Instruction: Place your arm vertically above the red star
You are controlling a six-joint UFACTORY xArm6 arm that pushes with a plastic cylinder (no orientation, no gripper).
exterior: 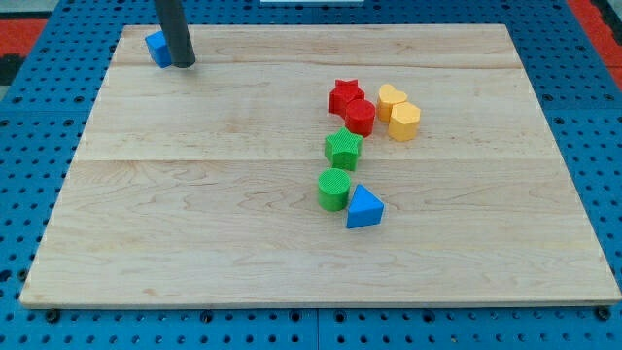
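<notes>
The red star [343,95] lies right of the board's middle, toward the view's top. A red cylinder touches it on its lower right. My tip [185,64] is at the board's top left corner, far to the left of the red star. It stands right beside a blue block [157,48], which it partly hides.
A yellow heart [391,100] and a yellow hexagon [404,122] sit right of the red blocks. Below them are a green star [342,148], a green cylinder [333,189] and a blue triangle [363,207]. The wooden board [194,224] rests on a blue pegboard.
</notes>
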